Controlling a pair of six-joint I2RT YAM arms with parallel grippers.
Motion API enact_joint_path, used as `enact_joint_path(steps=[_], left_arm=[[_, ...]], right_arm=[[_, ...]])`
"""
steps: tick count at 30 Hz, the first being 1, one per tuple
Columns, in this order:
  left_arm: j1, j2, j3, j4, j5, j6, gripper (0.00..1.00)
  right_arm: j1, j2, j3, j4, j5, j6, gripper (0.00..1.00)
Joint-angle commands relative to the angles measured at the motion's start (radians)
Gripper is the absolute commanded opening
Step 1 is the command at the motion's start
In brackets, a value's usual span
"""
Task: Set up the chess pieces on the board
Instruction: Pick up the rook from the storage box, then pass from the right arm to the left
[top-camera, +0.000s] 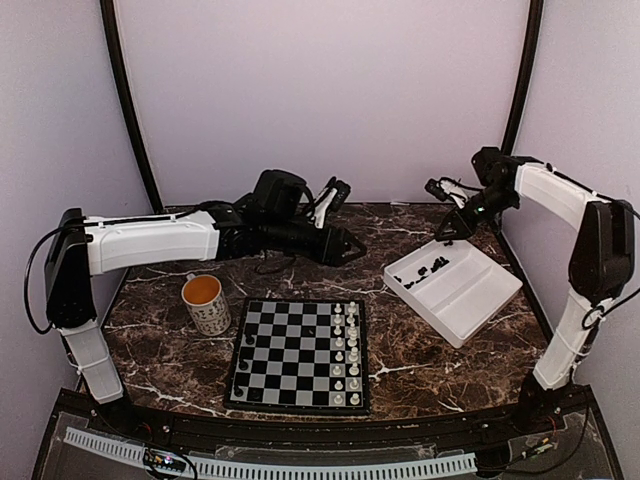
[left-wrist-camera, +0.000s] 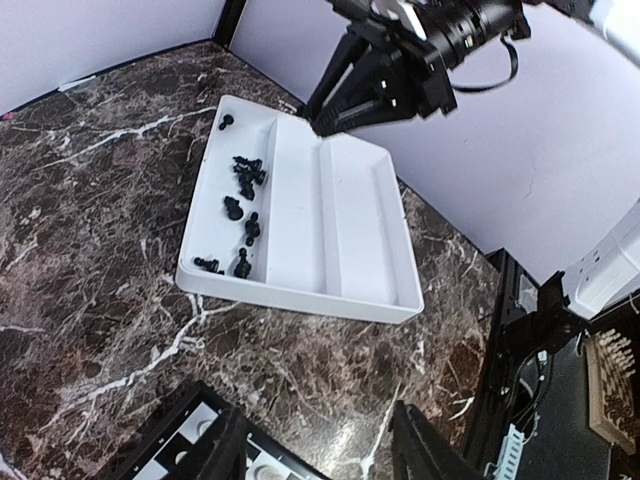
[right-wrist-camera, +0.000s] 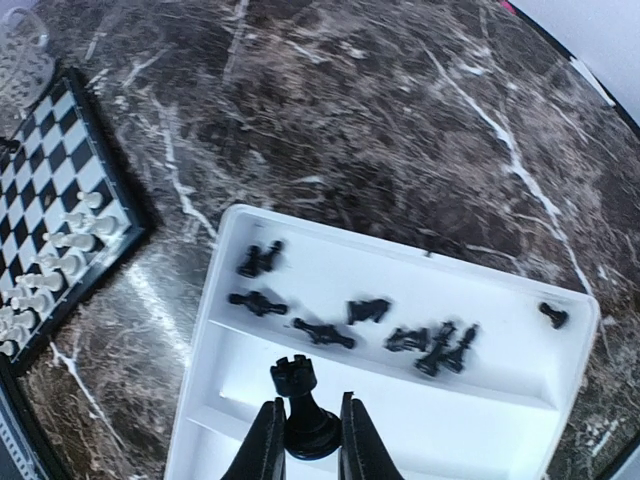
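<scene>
1. Over the white tray (right-wrist-camera: 480, 420), the right jaws are seen nearly closed on a black rook (right-wrist-camera: 298, 400). It is gripped low at the base, with its crown pointing up toward the wrist camera.
2. Just past the board's far edge, the left jaws are held about half open above the tabletop (left-wrist-camera: 100, 280), and nothing is held between them.
3. The remaining black chess pieces (right-wrist-camera: 330, 335) are scattered in one end compartment of the tray, most of them tipped over.
4. The board (top-camera: 300, 352) is placed left of the tray and nearer the arm bases. White pieces (top-camera: 345, 350) are lined along the side facing the tray. A few dark figures appear to stand along the opposite edge, though they are tiny from overhead.
5. The rook will therefore probably have to be carried across the whole board. That far edge is nearer the left arm, yet the rook is held by the right.
6. The grip is shown only by the right wrist view, and the whole board only from overhead.
</scene>
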Motion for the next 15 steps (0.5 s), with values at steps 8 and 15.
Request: enact_joint_path(steps=[8, 15], left_arm=[[-0.068, 0.013, -0.005, 0.238, 0.1, -0.144, 0.52], [-0.089, 0.046, -0.025, 0.338, 0.17, -0.218, 0.52]], right_arm=[[0.176, -0.302, -0.305, 0.21, -0.33, 0.162, 0.04], [0.234, -0.4, -0.401, 0.259, -0.374, 0.16, 0.06]])
